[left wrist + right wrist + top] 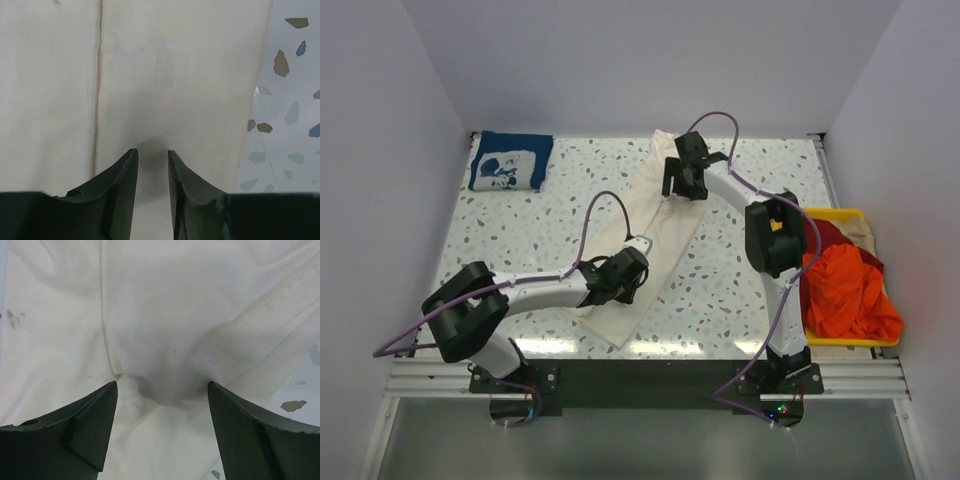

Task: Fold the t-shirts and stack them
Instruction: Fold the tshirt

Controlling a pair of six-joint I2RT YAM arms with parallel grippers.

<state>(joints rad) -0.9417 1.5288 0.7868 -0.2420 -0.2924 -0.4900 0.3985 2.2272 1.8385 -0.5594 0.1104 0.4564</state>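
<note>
T-shirt (665, 225), cream, a long folded strip lying diagonally mid-table, near-left to far-right. Left gripper (152, 152) over its near end, jaws narrowly parted, pinching nothing. Right gripper (162, 385) over the far end, jaws spread wide.

In yellow bin (832, 212), beige t-shirt (861, 232) mostly hidden under orange-red t-shirt (845, 292).

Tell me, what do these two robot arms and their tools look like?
The left arm and right arm are white tubes linked by chunky black joints, with a thin purple cable looping along each. The left tool and right tool each end in two dark grey-green fingers that taper to a point.
</note>
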